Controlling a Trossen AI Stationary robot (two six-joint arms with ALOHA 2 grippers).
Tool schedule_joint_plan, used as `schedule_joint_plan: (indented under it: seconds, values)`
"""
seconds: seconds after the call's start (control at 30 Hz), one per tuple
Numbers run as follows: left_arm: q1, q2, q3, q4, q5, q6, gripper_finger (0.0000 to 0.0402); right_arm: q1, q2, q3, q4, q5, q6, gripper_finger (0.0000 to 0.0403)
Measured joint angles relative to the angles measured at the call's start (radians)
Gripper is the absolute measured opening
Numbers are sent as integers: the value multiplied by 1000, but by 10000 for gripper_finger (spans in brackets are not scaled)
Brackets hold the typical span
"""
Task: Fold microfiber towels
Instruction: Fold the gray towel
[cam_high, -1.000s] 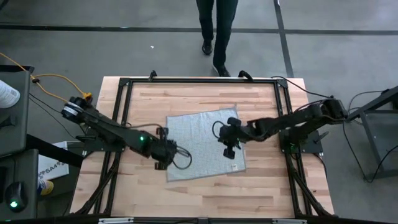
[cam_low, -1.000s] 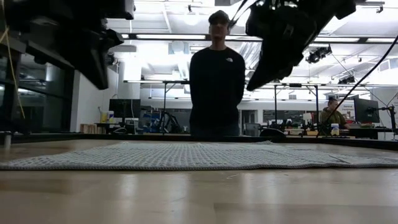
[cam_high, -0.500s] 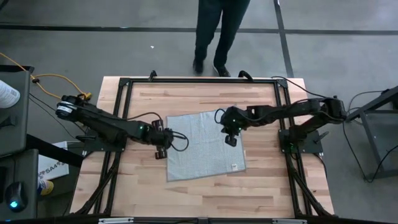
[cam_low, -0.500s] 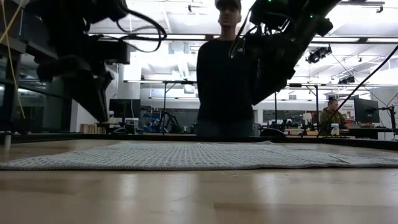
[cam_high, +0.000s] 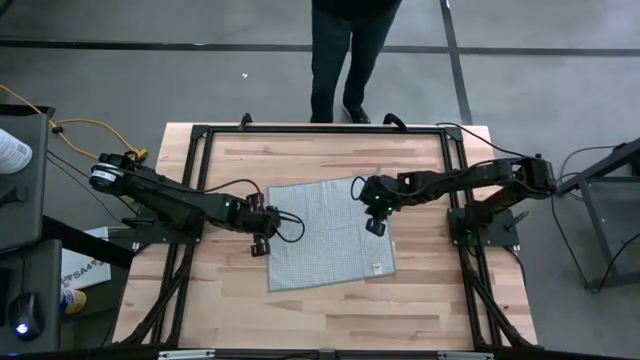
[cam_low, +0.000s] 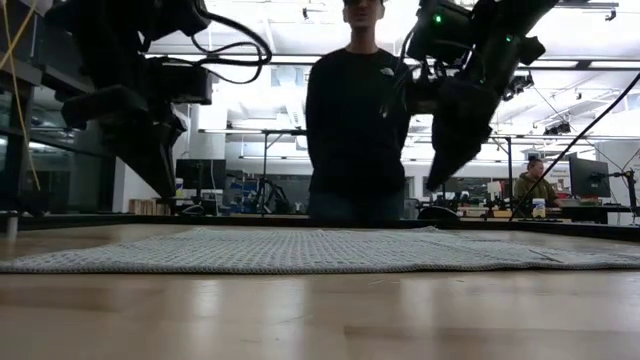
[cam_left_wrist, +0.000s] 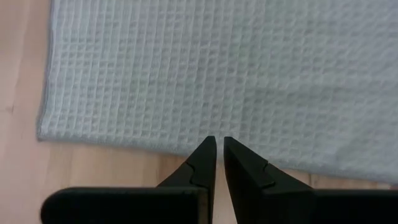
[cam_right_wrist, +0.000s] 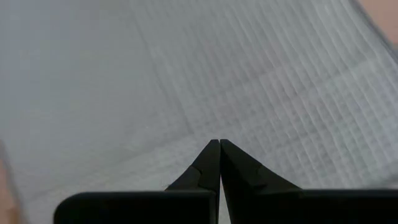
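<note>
Microfiber towel (cam_high: 325, 235) lies flat and unfolded near the middle of the bench (cam_high: 330, 305), slightly skewed to its edges; a small tag shows near the towel's corner on the front-right side. The low view shows it thin and limp against the wood. Waffle weave shows plainly in the left wrist view.

Left gripper (cam_high: 262, 232) hangs at the towel's left edge, fingers nearly together, a thin slit between them, holding nothing. Right gripper (cam_high: 374, 214) hangs over the towel near its right edge, fingers closed tip to tip, empty.

Judgement: light, soft, no stiffness; will sag and drag if lifted at one point. Nubbly surface should grip well. Best pinched at two corners of one edge, fingers opened first.
</note>
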Motion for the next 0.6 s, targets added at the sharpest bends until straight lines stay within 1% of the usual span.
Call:
schedule_joint_plan:
  seconds: [0.2,0.37,0.6]
  values:
    - [0,0,0,86,-8,20,31,0,0,-6,-31,16,-8,2]
    - [0,0,0,126,-11,24,31,-9,0,-6,-64,22,-48,2]
    - [3,0,0,156,-11,26,31,-33,0,-6,-117,10,-61,2]
